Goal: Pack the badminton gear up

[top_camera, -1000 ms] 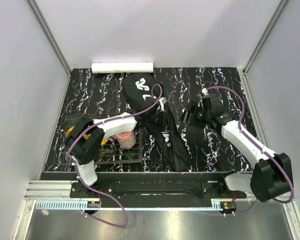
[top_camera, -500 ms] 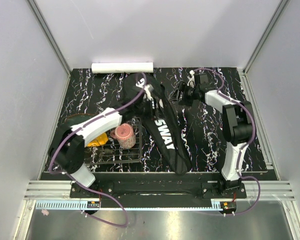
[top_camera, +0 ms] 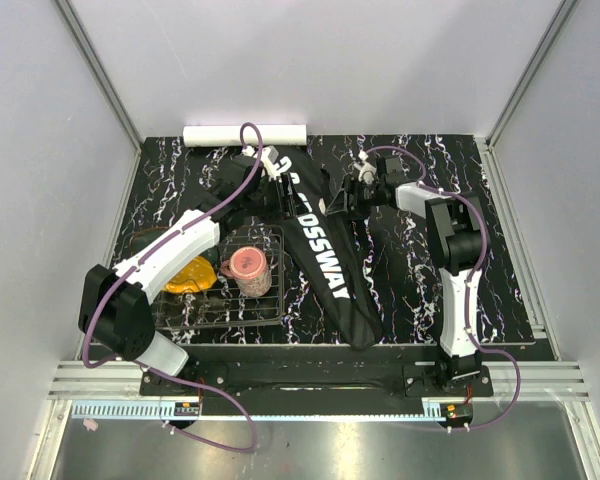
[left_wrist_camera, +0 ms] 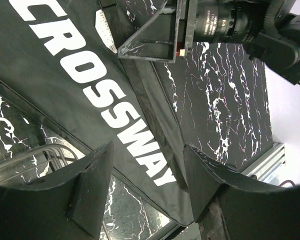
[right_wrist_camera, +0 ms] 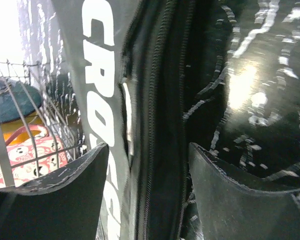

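- Bag (top_camera: 325,255), black and lettered "CROSSWAY", was laid slantwise across the middle of the table (top_camera: 175,190).
- White tube (top_camera: 245,135) was laid along the back wall, near the bag's far end.
- Left gripper (left_wrist_camera: 147,150) was held over the bag's far end, its fingers spread wide and nothing grasped.
- Right gripper (right_wrist_camera: 147,147) was held over the zip at the bag's right edge, likewise released.
- Wire basket (top_camera: 272,312), just beside the bag's left edge, was seen holding a pink cup (top_camera: 250,268), with a yellow-black object (top_camera: 188,276) beside it.
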`<state>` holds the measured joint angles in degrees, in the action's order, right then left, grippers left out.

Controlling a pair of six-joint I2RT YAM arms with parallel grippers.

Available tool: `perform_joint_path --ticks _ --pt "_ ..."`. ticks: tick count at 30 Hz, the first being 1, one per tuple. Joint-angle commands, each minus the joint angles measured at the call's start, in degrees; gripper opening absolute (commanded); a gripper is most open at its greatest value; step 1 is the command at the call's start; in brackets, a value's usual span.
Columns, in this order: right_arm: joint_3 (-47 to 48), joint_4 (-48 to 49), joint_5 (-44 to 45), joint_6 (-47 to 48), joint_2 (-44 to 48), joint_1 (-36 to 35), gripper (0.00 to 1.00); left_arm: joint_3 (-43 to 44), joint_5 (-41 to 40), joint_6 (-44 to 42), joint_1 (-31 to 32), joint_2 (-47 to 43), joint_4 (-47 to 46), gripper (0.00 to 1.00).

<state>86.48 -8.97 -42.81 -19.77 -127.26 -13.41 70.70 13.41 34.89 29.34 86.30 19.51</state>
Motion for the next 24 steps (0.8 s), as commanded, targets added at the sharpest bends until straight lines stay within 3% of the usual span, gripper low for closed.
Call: perform_joint_path --ticks 1,5,6,8,9,12,14,16,19,21,24 --pt "0.3 4.6 -6.1 -0.9 -4.0 -3.0 0.68 1.7 0.0 -0.8 -0.1 -1.1 -1.5 0.61" --pt "-1.0 12.7 -7.9 -5.8 -6.4 -3.7 0.53 1.6 0.0 -0.4 -0.1 -1.6 -1.8 0.61" --pt "-1.1 14.4 -7.9 -6.4 -6.5 -3.8 0.42 1.8 0.0 -0.3 -0.1 -1.5 -1.8 0.61" --pt "-1.3 15.6 -5.7 -8.4 -5.9 -3.8 0.33 2.1 0.4 0.3 -0.2 -1.2 -1.8 0.61" --pt "-1.1 15.7 -5.6 -8.6 -5.5 -3.8 0.19 2.3 0.6 0.4 -0.2 -1.0 -2.0 0.61" --pt "-0.3 13.1 -3.6 -9.7 -1.4 -3.8 0.02 3.5 1.0 1.7 -0.2 -0.1 -1.7 0.59" --pt "1.4 9.3 -0.6 -8.1 2.8 -3.9 0.00 4.4 1.6 3.0 -0.5 1.2 -1.4 0.57" --pt "2.2 -0.8 3.3 -5.6 6.0 -3.9 0.00 7.1 1.5 3.9 -0.7 2.3 0.9 0.57" --pt "1.9 -11.1 14.4 0.1 15.3 -5.1 0.00 8.2 3.6 8.1 -1.7 4.2 0.9 0.54" --pt "2.5 -18.5 27.3 4.3 18.0 -8.0 0.00 6.7 6.7 10.7 -2.7 4.3 -2.8 0.54" --pt "1.7 -21.7 38.8 9.5 22.0 -11.3 0.00 5.2 9.5 16.1 -3.6 4.3 -8.1 0.53"
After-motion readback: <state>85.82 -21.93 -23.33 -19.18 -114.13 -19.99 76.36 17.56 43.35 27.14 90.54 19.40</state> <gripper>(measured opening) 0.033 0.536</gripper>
